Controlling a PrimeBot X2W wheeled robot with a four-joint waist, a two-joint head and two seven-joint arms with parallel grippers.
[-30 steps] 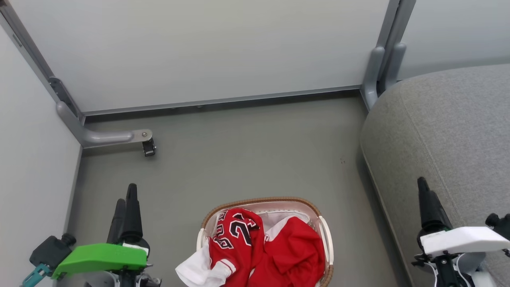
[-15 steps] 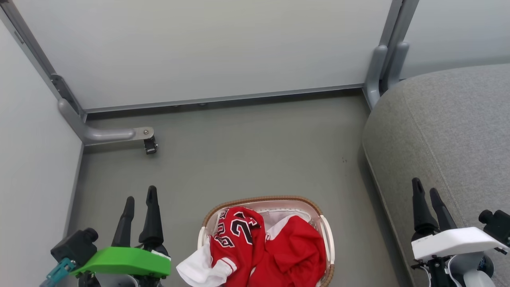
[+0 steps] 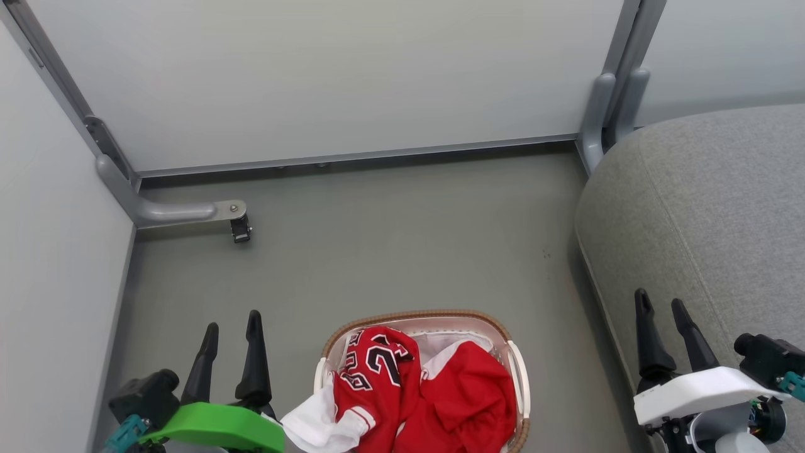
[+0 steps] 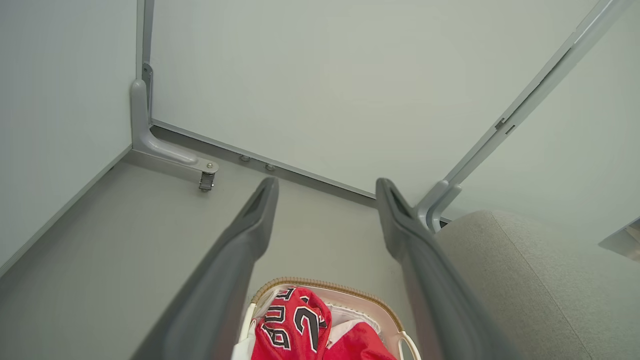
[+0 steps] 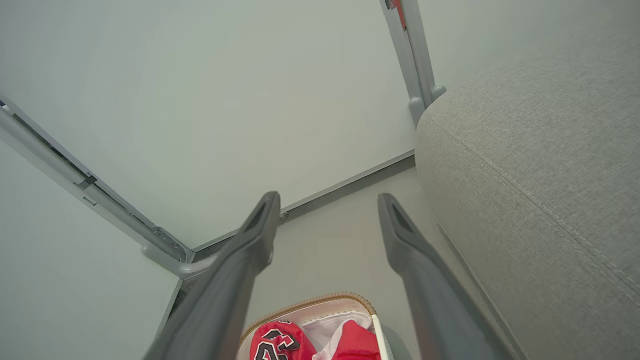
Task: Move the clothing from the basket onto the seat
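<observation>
1. Left gripper (image 3: pixel 233 321): fingers spread wide, nothing between them, tips pointing forward over bare floor (image 3: pixel 390 239).
2. Just inward of it, toward the robot's midline: basket (image 3: pixel 415 314), with a fold of white cloth (image 3: pixel 311 425) spilling over the rim on the side facing this gripper.
3. Inside the basket: clothing (image 3: pixel 440 402), heaped up to the rim; numbered jersey (image 3: pixel 371 368) on the half closer to the left gripper, plain red piece (image 3: pixel 475 390) on the half closer to the right.
4. Right gripper (image 3: pixel 660 299): fingers likewise parted and empty; well apart from the basket, a strip of floor between; seat (image 3: pixel 710 207) just beside it on the outer side.
5. Judged relation for the coming move: clothing inward of and lower than both sets of fingers; left arm nearer to the numbered jersey, right arm nearer to the seat. Long axis of the basket not determinable, its near end cut off at the head view's bottom edge.
</observation>
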